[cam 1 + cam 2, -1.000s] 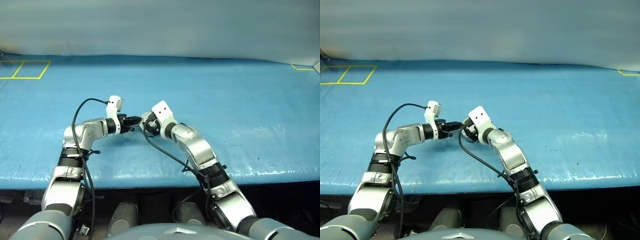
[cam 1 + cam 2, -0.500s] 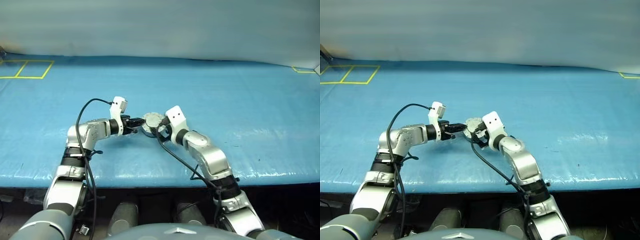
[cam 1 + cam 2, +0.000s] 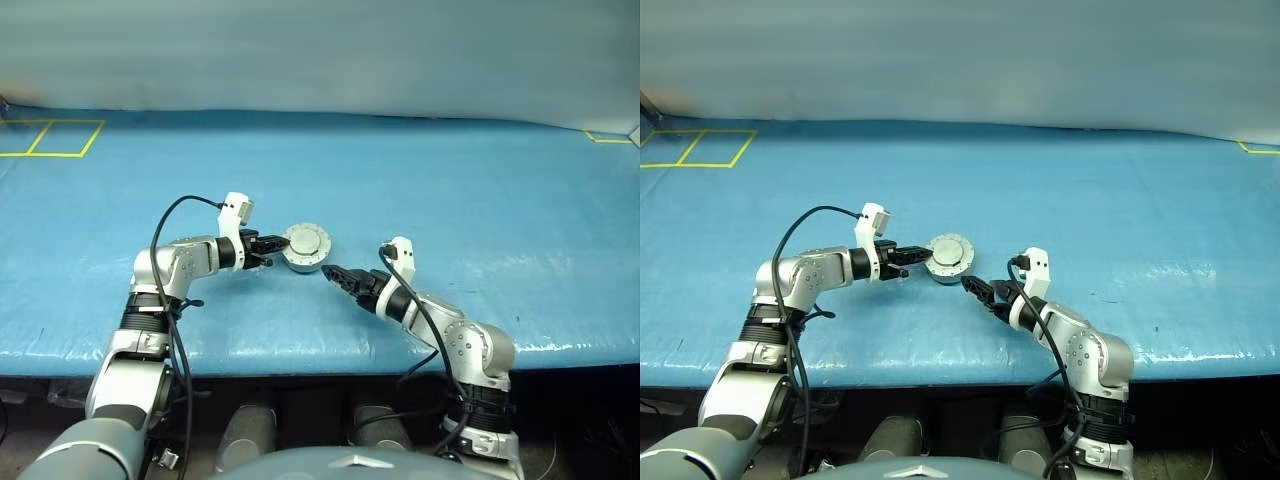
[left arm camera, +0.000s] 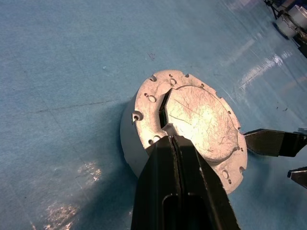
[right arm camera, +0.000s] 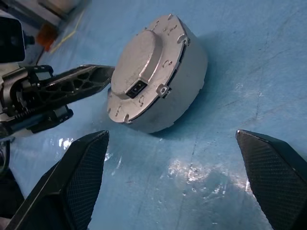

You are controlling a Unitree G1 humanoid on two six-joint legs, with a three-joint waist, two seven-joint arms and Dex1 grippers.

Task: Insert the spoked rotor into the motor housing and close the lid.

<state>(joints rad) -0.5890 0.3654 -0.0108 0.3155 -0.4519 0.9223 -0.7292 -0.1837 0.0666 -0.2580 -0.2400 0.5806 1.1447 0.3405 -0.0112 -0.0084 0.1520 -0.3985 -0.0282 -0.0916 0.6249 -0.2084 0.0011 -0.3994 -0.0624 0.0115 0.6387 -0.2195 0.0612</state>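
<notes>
- Two tools are near the motor housing point(image 3: 305, 247), which sits on the blue surface point(image 3: 480, 200) with the lid point(image 4: 192, 115) on.
- My left tool point(image 4: 173, 143) is shut, tip touching the lid.
- My right tool point(image 3: 335, 274) is wide open, empty, just beside it.
- I would check the lid lies flat, then lift away slowly.

No readable text, labels, brands, numbers or signs anywhere

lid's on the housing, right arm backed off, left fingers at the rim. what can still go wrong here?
1. The left gripper is shut with its fingers at the lid rim; pulling away could drag or tilt the lid if they catch the notched edge.
2. The motor housing sits loose on the glossy blue table cover, so a sideways nudge may slide it.
3. The right gripper, open and close by, could clip the housing if it swings back.
</notes>
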